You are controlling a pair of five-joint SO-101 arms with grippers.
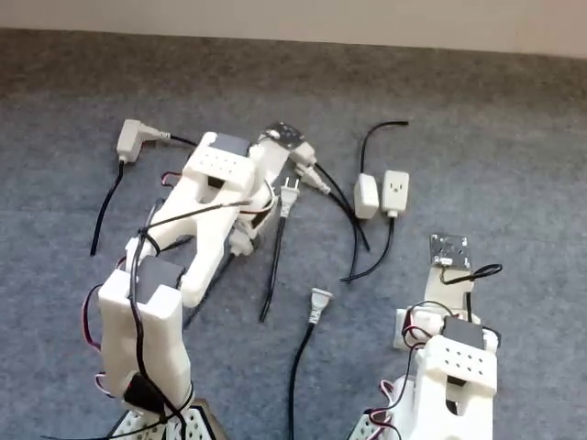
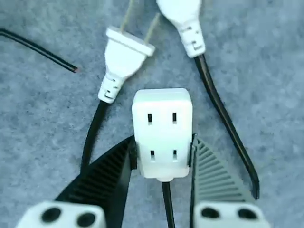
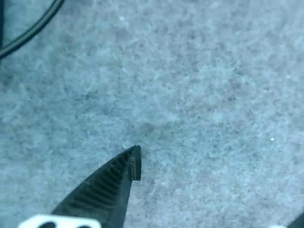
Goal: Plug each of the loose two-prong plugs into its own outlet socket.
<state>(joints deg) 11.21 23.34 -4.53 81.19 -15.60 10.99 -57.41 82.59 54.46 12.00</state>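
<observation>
left gripper (image 2: 161, 153): jaws closed on the lower sides of a white outlet socket (image 2: 161, 118). slots face up toward the wrist, and its cord runs back between the fingers. the grip sits low on the body.

just ahead of the fingertips a white two-prong plug (image 2: 124, 53) lies flat. its cord end is near the socket's front edge and its prongs point away from the hand. a second plug (image 2: 183, 19) lies beside it, farther ahead. its black cord (image 2: 223, 118) trails back past the outer side of one finger.

right gripper (image 3: 216, 190): fingers wide apart, holding nothing, over bare carpet (image 3: 199, 85). a cord crosses well ahead of it.

risks, as i judge them:
- the socket may pivot in the pinch if a plug pushes on its face, since the jaws hold just the sides.
- the prongs face the wrong way, so the plug must be turned before it meets the slots. a poor pick would leave it crooked.
- the black cord beside the finger may snag and drag the second plug along.

room:
- crowded ahead of the left hand, with plugs and cords close on both sides.
- open carpet all round the right hand.
- in the high view the carpet's far edge lies well beyond both hands.
</observation>
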